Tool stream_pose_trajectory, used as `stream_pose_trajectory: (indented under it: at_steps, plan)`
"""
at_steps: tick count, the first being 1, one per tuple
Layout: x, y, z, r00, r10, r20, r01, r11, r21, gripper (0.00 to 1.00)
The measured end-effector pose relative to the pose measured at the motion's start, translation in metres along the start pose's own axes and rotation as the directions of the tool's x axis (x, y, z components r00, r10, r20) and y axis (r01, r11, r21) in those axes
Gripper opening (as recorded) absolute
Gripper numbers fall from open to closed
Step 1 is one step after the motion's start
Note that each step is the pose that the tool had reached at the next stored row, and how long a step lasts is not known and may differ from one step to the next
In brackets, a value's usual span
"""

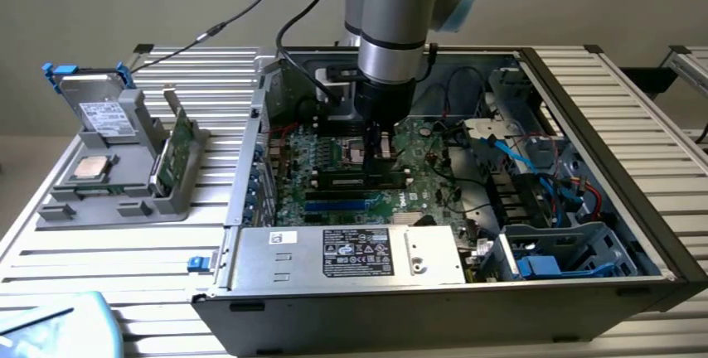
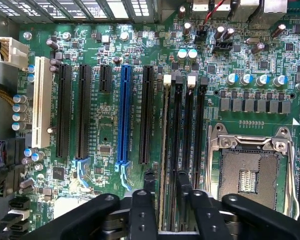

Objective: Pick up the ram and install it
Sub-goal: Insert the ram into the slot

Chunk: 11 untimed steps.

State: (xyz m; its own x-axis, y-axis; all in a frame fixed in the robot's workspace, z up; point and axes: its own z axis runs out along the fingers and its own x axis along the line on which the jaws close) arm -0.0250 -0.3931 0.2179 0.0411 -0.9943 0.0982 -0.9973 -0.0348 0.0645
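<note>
In the exterior view I have the tool (image 1: 380, 144) down inside the open computer case (image 1: 619, 126), just over the motherboard's memory slots. In the wrist view the tool (image 2: 162, 192) is letting go of the ram (image 2: 165, 150), edge-on below it and apparently in a slot (image 2: 178, 130); seating looks unfinished, though I can't be sure.

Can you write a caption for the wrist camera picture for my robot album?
Gripper letting go of the ram at the black memory slots, beside the open processor socket.
</note>
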Motion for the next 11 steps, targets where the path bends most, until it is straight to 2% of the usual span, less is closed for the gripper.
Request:
stream_pose_trajectory:
  at_steps: [1,2,4,5,11]
  plan:
    - [0.000,0.0000,0.0000,1.0000,0.000,0.0000,0.000,1.0000,0.0000,0.34]
    - [0.000,0.0001,-0.0001,1.0000,0.000,-0.0001,0.000,1.0000,-0.0001,0.40]
    - [0.000,0.0005,-0.0021,1.0000,0.000,0.0000,0.000,1.0000,-0.0001,0.40]
    - [0.000,0.0009,-0.0043,1.0000,0.000,0.0000,0.000,1.0000,0.0000,0.46]
    - [0.001,0.0049,-0.0225,1.0000,0.000,-0.0001,0.000,1.0000,-0.0001,0.46]
